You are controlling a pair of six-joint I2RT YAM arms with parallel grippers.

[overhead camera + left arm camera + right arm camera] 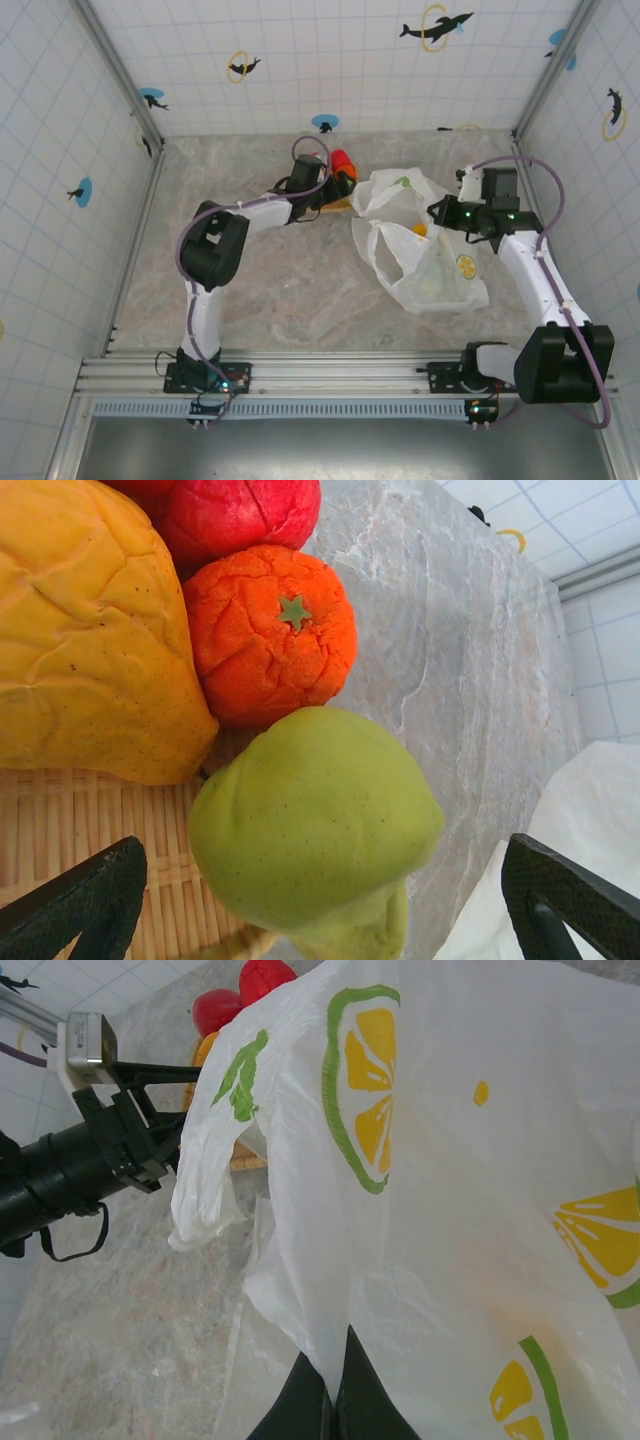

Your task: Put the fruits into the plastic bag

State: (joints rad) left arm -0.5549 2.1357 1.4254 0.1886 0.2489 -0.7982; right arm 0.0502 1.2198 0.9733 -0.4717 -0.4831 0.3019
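Observation:
A green fruit (315,820) lies at the edge of the woven wooden plate (70,820), beside an orange one (270,630), a red one (235,515) and a big yellow one (80,630). My left gripper (330,910) is open, its fingers (95,895) on either side of the green fruit without touching it. From above, this gripper (338,195) is at the fruits (343,165). The plastic bag (425,260), white with lemon prints, lies to the right with an orange fruit (420,229) inside. My right gripper (335,1405) is shut on the bag's edge (340,1340), holding it up.
The tiled walls enclose the marble table (260,290) on three sides. A loose bag handle (205,1200) hangs toward the left arm (90,1160). The bag's other handle (385,190) lies close to the plate. Bare table lies in front of the bag and the plate.

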